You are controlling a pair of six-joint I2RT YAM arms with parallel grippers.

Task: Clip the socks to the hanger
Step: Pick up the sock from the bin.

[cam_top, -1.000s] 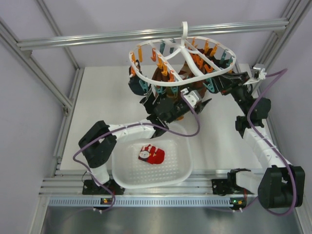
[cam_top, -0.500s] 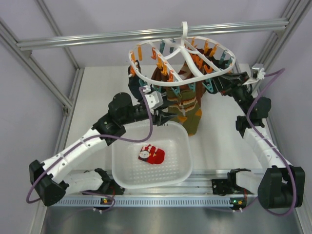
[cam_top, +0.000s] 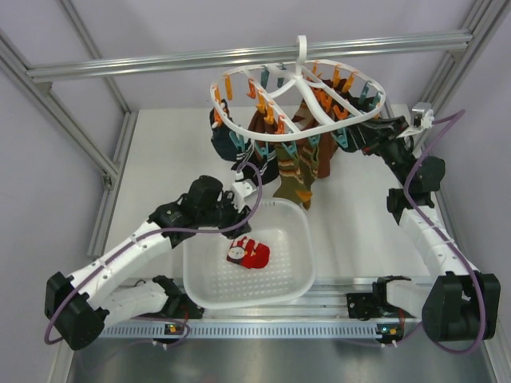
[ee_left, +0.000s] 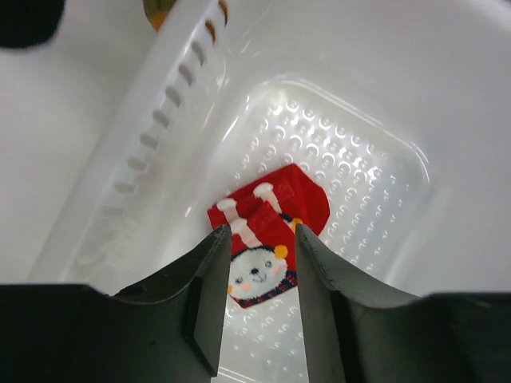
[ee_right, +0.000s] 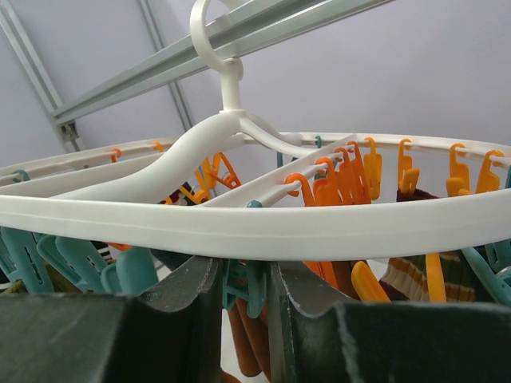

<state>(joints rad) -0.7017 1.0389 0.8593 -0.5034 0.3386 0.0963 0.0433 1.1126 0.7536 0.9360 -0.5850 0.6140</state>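
- White table (cam_top: pixel 160 152), wide and pale, running out to the far wall.
- One thing sitting directly on it: a white perforated basket (cam_top: pixel 291 239), near edge, roughly centre.

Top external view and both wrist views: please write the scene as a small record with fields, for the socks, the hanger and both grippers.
red socks: one folded bundle, lying on the basket floor
basket: white, perforated, at the near table edge
hanger: hanging overhead; striped socks clipped to it
left gripper: open, above the red socks, not touching
right gripper: under the hanger rim, apparently closed on a teal clip
task state: red socks not yet clipped
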